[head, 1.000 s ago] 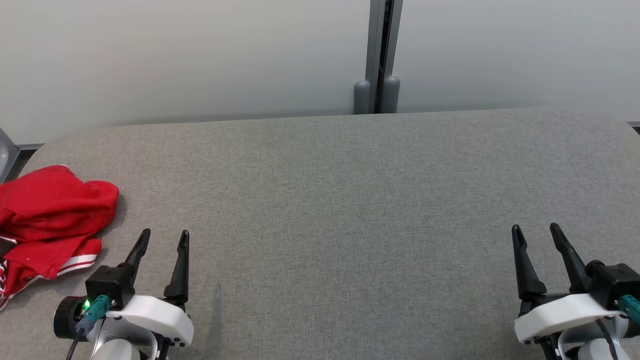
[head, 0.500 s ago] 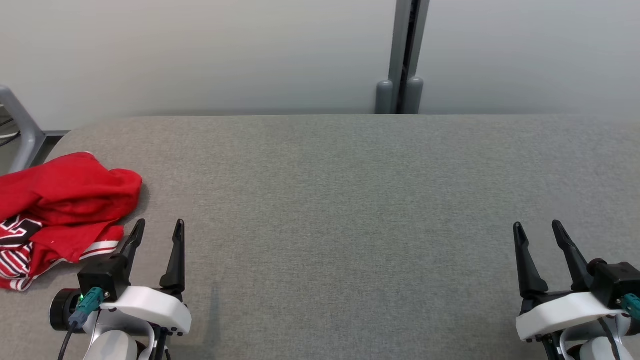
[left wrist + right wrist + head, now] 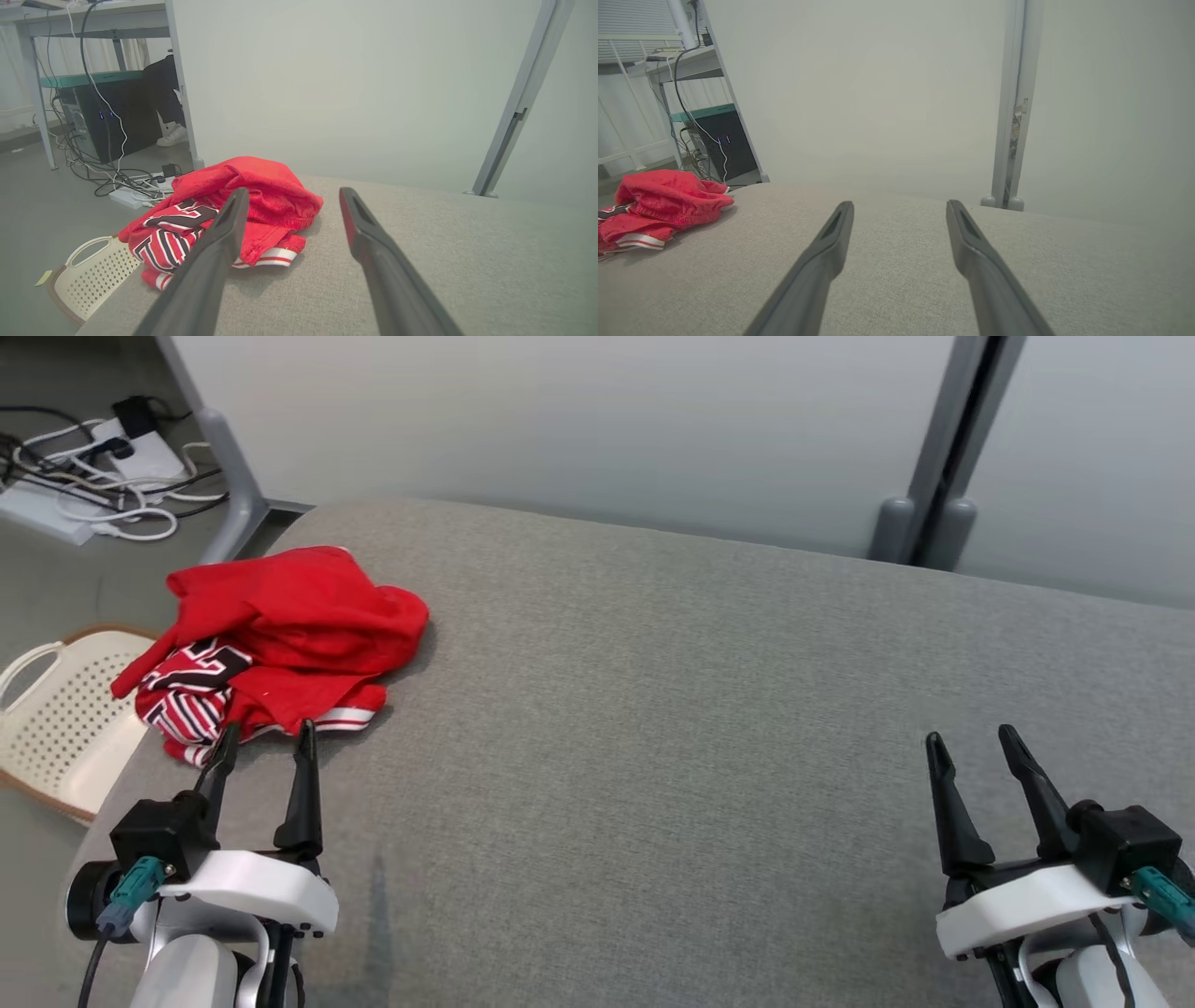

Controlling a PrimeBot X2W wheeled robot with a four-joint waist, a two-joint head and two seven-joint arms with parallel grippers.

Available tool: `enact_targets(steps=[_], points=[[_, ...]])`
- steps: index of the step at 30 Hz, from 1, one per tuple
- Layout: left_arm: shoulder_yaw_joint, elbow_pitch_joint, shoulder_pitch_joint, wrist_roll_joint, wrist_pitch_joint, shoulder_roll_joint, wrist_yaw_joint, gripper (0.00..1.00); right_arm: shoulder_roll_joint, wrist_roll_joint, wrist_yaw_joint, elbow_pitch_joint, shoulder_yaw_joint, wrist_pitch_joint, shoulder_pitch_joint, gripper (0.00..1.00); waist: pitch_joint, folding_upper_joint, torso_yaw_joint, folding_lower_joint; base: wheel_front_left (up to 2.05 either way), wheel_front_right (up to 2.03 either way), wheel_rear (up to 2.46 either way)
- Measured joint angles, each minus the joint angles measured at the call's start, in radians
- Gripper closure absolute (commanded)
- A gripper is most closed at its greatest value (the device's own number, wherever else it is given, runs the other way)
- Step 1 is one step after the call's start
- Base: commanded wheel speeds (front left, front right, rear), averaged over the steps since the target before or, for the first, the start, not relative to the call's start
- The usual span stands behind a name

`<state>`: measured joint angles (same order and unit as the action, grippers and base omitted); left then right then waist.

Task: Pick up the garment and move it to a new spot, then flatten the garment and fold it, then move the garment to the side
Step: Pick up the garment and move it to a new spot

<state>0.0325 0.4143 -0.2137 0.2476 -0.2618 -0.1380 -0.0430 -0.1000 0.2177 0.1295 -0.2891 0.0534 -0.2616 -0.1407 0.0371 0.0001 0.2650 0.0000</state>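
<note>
On the floor at the far left, at about 9 o'clock in the head view, sits one pale perforated basket [image 3: 56, 709]. A tangle of cables [image 3: 103, 476] lies beyond it at 10 o'clock.

Next comes the one garment [image 3: 280, 616], a red piece with a black-and-white striped print. It is crumpled in a heap on the far left corner of the one grey counter [image 3: 672, 709], and its left part hangs past the counter's edge above the basket. The heap's long axis runs roughly from 8 o'clock to 2 o'clock in the head view.

The left pincer [image 3: 267, 733] is released, its two fingers spread and grasping nothing. The garment lies at its 12 o'clock, leaning towards 11. In the left wrist view the garment [image 3: 271, 196] shows ahead, mostly behind the left finger rather than centred in the gap. The fingertips are high above the striped hem and do not touch it.

Across a broad bare stretch of counter, at about 4 o'clock in the head view, the right pincer [image 3: 972, 739] is likewise released and empty. From it the garment [image 3: 668, 200] lies well apart at 10 o'clock.

Of the two pincers, the left is much the nearer, so I judge the pickup falls to it. A shift towards 11 o'clock, with the pincer tipped down and lowered a long way, would bring the cloth between its fingers.
</note>
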Motion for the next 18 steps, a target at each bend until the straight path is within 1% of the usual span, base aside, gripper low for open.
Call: enact_targets(steps=[2,3,8,12,18], points=[[-0.009,-0.003,0.000,0.001,0.000,0.000,0.000,0.00,0.001,0.000,0.000,0.002,0.014,0.000,-0.010,0.00,0.004,0.0000,0.029,0.0000,0.00,0.00,0.00],[-0.017,-0.006,0.000,0.002,0.000,0.001,-0.001,0.00,0.003,0.000,0.000,0.007,0.023,0.000,-0.018,0.00,0.007,0.0000,0.054,0.0000,0.00,0.00,0.00],[-0.031,-0.011,0.000,0.001,0.000,0.008,-0.005,0.00,0.004,-0.008,0.000,0.009,0.038,0.000,-0.024,0.00,0.014,0.0000,0.102,0.0000,0.00,0.00,0.00],[-0.038,-0.012,0.000,-0.001,0.000,0.017,-0.009,0.00,0.005,-0.009,0.000,0.009,0.038,0.000,-0.025,0.00,0.016,0.0000,0.120,0.0000,0.00,0.00,0.00],[-0.045,-0.010,0.000,-0.010,0.000,0.023,-0.010,0.00,0.002,-0.011,0.000,0.011,0.037,0.000,-0.025,0.00,0.018,0.0000,0.126,0.0000,0.00,0.00,0.00]])
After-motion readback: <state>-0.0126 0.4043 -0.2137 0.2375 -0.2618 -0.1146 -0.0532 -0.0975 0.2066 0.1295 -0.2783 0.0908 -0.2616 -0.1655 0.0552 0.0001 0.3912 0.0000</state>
